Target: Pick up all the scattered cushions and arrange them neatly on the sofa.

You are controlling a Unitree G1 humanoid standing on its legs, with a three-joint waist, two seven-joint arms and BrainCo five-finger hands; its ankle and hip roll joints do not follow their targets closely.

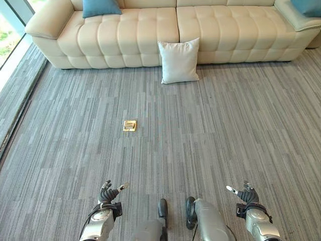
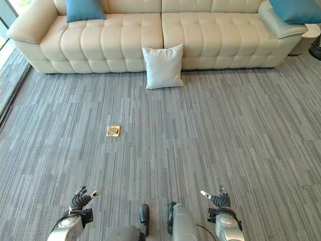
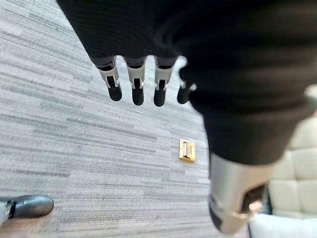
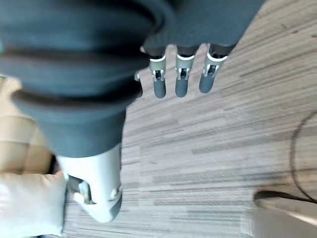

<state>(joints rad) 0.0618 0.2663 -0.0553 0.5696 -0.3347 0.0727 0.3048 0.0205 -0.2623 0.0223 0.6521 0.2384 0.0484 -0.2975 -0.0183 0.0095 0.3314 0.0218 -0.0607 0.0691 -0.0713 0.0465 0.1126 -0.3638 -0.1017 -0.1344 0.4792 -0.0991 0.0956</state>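
A white cushion stands on the carpet, leaning against the front of the cream sofa near its middle seam. A blue cushion lies on the sofa's left seat, and another blue cushion rests at the sofa's right end. My left hand hovers high over the carpet at the near left, fingers relaxed and holding nothing. My right hand hangs at the near right, open and holding nothing too. Both hands are far from the white cushion. In the left wrist view the fingers point down at a slant toward the carpet.
A small brass floor socket is set in the grey striped carpet between me and the sofa. A glass wall and a raised floor strip run along the left side.
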